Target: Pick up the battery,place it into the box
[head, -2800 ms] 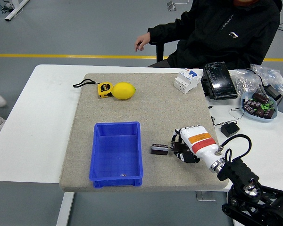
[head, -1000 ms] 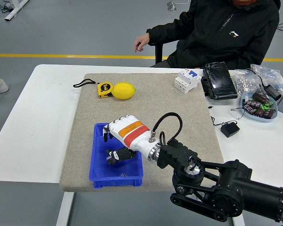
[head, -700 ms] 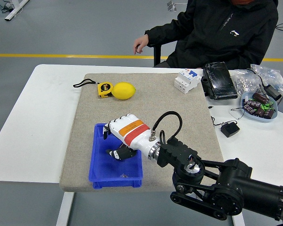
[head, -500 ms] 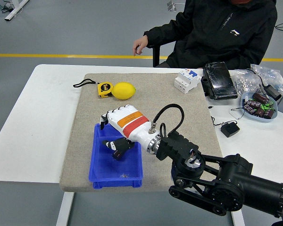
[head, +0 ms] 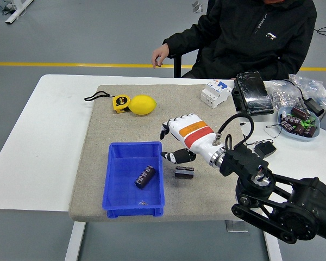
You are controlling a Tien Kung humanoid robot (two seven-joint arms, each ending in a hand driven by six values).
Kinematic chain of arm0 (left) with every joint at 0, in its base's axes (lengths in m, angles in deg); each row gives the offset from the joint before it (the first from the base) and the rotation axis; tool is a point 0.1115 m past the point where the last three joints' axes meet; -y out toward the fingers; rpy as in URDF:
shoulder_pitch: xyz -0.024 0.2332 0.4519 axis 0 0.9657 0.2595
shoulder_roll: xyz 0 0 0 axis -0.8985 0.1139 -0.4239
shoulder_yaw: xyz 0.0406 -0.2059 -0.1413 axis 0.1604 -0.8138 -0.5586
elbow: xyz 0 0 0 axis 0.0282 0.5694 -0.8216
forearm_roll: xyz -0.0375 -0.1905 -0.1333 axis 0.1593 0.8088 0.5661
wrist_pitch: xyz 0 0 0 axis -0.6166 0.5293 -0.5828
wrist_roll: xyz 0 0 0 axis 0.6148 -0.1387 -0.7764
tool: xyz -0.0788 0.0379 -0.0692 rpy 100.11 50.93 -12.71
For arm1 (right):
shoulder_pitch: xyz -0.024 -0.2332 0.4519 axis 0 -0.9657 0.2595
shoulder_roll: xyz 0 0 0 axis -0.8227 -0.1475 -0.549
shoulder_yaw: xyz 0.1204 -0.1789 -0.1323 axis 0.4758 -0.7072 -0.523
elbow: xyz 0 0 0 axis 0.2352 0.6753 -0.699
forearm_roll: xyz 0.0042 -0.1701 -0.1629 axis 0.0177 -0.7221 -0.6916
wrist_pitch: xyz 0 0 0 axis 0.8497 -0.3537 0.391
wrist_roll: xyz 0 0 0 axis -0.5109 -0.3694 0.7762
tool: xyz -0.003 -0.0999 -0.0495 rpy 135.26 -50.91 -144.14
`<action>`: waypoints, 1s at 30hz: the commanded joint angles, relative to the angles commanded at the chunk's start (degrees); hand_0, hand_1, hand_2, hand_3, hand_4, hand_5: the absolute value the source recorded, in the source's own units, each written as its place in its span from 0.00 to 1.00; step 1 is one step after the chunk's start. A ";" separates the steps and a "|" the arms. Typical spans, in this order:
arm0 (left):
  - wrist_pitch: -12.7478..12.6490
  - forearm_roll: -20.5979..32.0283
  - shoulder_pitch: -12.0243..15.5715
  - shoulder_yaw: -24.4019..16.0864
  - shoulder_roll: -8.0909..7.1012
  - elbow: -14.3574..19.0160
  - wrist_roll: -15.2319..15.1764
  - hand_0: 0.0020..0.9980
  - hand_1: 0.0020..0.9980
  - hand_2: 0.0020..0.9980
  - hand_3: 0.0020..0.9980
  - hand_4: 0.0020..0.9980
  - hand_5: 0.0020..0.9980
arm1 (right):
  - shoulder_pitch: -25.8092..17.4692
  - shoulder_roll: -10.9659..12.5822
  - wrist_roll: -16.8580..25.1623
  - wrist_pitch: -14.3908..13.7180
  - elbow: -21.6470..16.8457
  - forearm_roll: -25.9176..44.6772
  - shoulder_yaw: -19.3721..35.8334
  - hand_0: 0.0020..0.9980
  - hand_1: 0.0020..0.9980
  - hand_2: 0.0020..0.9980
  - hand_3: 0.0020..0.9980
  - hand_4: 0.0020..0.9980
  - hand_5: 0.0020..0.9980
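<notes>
The number 5 is legible on the tape measure.

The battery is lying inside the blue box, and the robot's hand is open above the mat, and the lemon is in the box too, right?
Not quite. The head view shows the lemon on the mat beside the tape measure, not in the blue box. The battery does lie inside the box, and the right hand is open above the mat.

A battery (head: pixel 145 176) lies inside the box (head: pixel 114 202), which sits at seven o'clock on the mat (head: pixel 206 117). A second battery (head: pixel 184 172) rests on the mat at the box's three o'clock. My right hand (head: pixel 180 142) hangs just above it. At eleven o'clock, tape measure (head: pixel 120 103) touches lemon (head: pixel 142 104).
</notes>
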 joint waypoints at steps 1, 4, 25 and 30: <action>-0.03 0.06 0.01 0.01 0.04 -0.02 -0.04 0.73 0.69 0.65 0.58 0.63 0.54 | -0.46 0.30 0.01 0.04 0.04 0.00 -0.12 0.42 0.51 0.59 0.54 0.84 0.27; -0.04 0.24 0.00 0.18 0.16 -0.05 -0.12 0.73 0.69 0.65 0.58 0.63 0.54 | -1.67 0.97 0.13 0.12 -0.21 0.06 -0.60 0.42 0.51 0.59 0.54 0.84 0.27; -0.10 1.10 0.23 0.94 0.61 -0.11 -0.51 0.73 0.70 0.65 0.58 0.63 0.54 | -4.30 -1.12 0.86 0.36 5.17 1.28 -2.37 0.41 0.51 0.61 0.55 0.86 0.28; -0.04 1.12 0.17 1.07 0.69 -0.07 -0.45 0.73 0.70 0.65 0.58 0.63 0.54 | -4.76 -2.03 1.31 -0.44 7.78 1.68 -2.55 0.41 0.51 0.61 0.55 0.86 0.28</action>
